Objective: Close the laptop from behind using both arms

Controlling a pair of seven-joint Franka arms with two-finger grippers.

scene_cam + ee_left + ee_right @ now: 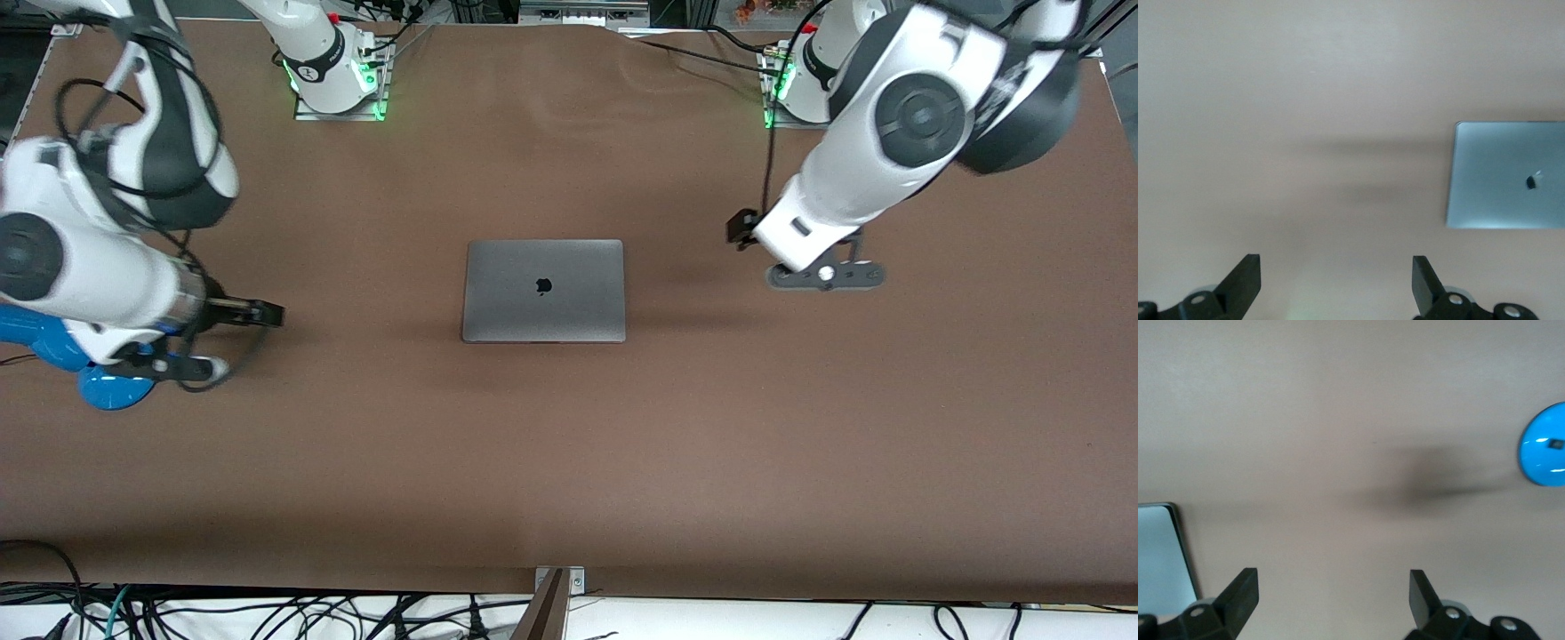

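The laptop [543, 290] lies shut and flat at the middle of the table, grey lid up with the black apple logo showing. My left gripper [769, 229] hangs open and empty over bare table toward the left arm's end, clear of the laptop. In the left wrist view the gripper [1336, 280] has its jaws wide apart, and the laptop [1508, 177] lies off to one side. My right gripper [227, 313] hangs open and empty over bare table toward the right arm's end. The right wrist view [1333, 597] shows only a corner of the laptop [1158, 560].
A blue desk lamp's round base [111, 387] stands on the table under the right arm, also in the right wrist view [1545, 453]. The brown table [569, 462] spreads wide around the laptop. Cables hang past the edge nearest the front camera.
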